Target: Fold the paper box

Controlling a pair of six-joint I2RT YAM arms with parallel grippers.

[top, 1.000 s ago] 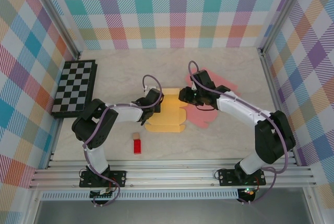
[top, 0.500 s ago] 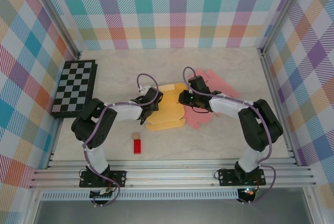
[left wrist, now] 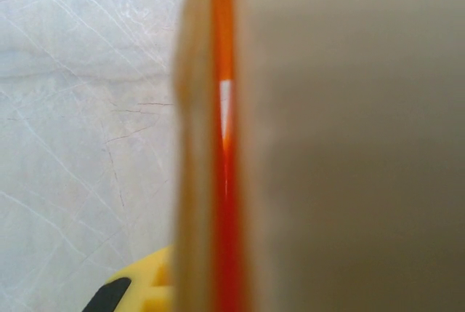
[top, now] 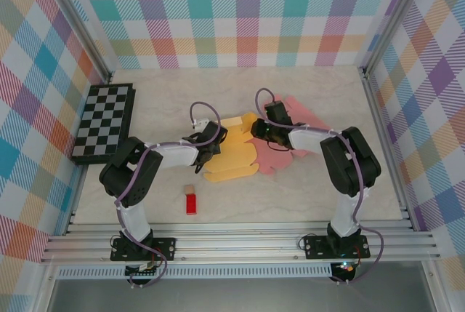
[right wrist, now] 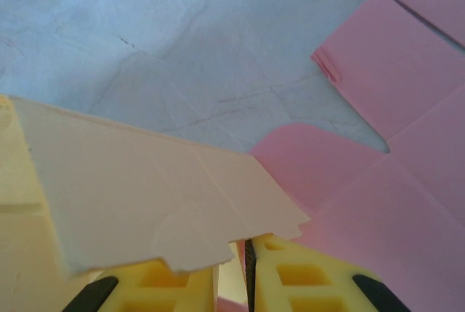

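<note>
- Top view: my right arm has folded in since a second ago. Its elbow no longer reaches out to the right, and my right claw (top: 256,130) now sits a little farther up the bench (top: 305,196), at the far right corner of the paper box (top: 234,158).
- Top view: the yellow paper box lay square a second ago and is now skewed, with its far edge swung towards the back. It lies mid-bench between my two claws, overlapping the pink sheet (top: 294,148) on its right, and that sheet has shifted too.
- Top view: my left claw (top: 213,142) has barely moved and sits at the box's left edge. The checkerboard (top: 104,121), the red block (top: 191,204) and the small tan cube (top: 188,190) just beyond it lie where they were.
- Left wrist view: the paper box (left wrist: 349,145) stands edge-on right against the lens, blurred, with an orange strip between pale faces. One yellow finger (left wrist: 142,294) shows at the bottom. My left claw is closed tight on this edge.
- Right wrist view: my right claw (right wrist: 247,276) has only a thin slit between its yellow fingers (right wrist: 305,279). A pale flap of the paper box (right wrist: 131,188) drapes over the left finger and lies near that slit, but it is not yet pinched. The pink sheet (right wrist: 378,203) lies on the marbled bench (right wrist: 145,36) beyond.
</note>
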